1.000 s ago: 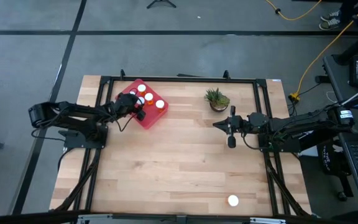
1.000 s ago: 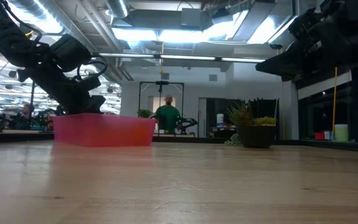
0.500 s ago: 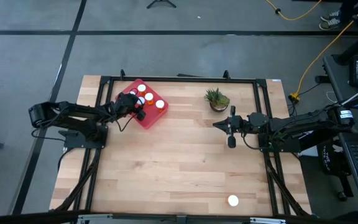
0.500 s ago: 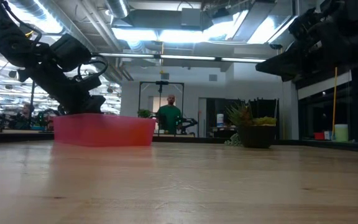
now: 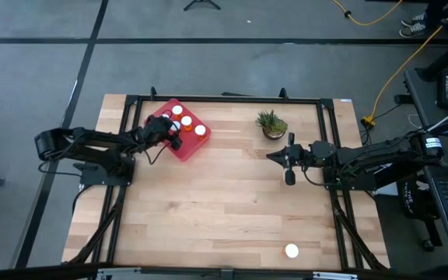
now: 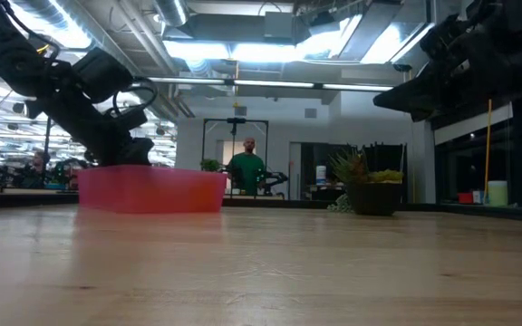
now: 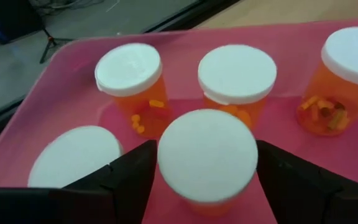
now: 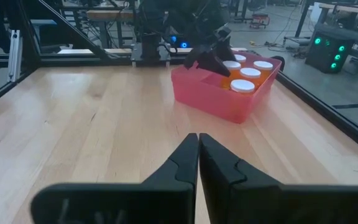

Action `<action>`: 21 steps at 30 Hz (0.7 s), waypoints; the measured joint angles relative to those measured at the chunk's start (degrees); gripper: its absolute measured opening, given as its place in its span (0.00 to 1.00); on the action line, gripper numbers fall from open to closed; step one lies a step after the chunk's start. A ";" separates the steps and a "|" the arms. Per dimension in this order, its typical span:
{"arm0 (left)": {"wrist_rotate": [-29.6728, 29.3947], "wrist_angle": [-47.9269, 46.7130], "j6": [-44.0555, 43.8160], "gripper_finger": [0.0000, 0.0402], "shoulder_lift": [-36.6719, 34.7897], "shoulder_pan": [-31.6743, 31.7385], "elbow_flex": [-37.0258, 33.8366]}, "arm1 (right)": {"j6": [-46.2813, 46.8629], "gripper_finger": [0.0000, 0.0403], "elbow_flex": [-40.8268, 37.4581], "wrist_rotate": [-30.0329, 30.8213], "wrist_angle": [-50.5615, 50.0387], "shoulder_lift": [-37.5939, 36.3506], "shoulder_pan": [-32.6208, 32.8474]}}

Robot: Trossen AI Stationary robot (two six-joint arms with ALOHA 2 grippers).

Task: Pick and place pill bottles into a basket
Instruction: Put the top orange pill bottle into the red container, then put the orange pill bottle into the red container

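The red basket [image 5: 187,149] stands at the table's far left and holds several orange pill bottles with white caps [image 7: 128,68]. My left gripper [image 5: 166,132] reaches down into the basket, part open around one pill bottle [image 7: 207,155]. Another pill bottle [image 5: 291,250] stands alone near the table's front edge, right of centre. My right gripper [image 5: 288,165] is shut and empty, held above the table at mid right, pointing toward the basket [image 8: 219,99]. My left gripper has the pill bottle's white cap [image 7: 166,158] between its two fingers [image 7: 129,180], one on each side of the cap's rim. The fingers slant down into the basket from the table's left side. The bottle is upright; whether its base rests on the basket floor is hidden.
A small potted plant [image 5: 271,123] stands at the far side, right of centre, close to my right gripper. A dark frame [image 5: 224,99] runs around the table's edges. A person [image 6: 246,170] stands in the room far behind the table.
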 joint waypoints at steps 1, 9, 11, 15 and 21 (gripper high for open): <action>0.03 -0.09 0.33 0.65 -0.38 0.00 -0.01 | 0.00 0.05 0.00 -0.02 -0.06 0.00 0.00; 0.51 -2.74 0.73 0.65 -4.95 -0.13 0.01 | 0.81 0.05 0.00 -0.07 -0.23 0.00 0.00; 0.55 -4.52 1.20 0.65 -6.60 -0.13 0.01 | 1.36 0.05 0.00 -0.07 -0.66 0.00 0.00; 2.01 -6.42 2.16 0.64 -10.61 -0.13 0.01 | 1.36 0.05 0.00 -0.09 -0.87 0.00 0.00; 8.83 -10.09 4.52 0.62 -18.10 -0.13 3.54 | 1.14 0.05 0.00 -0.09 -0.91 0.00 0.00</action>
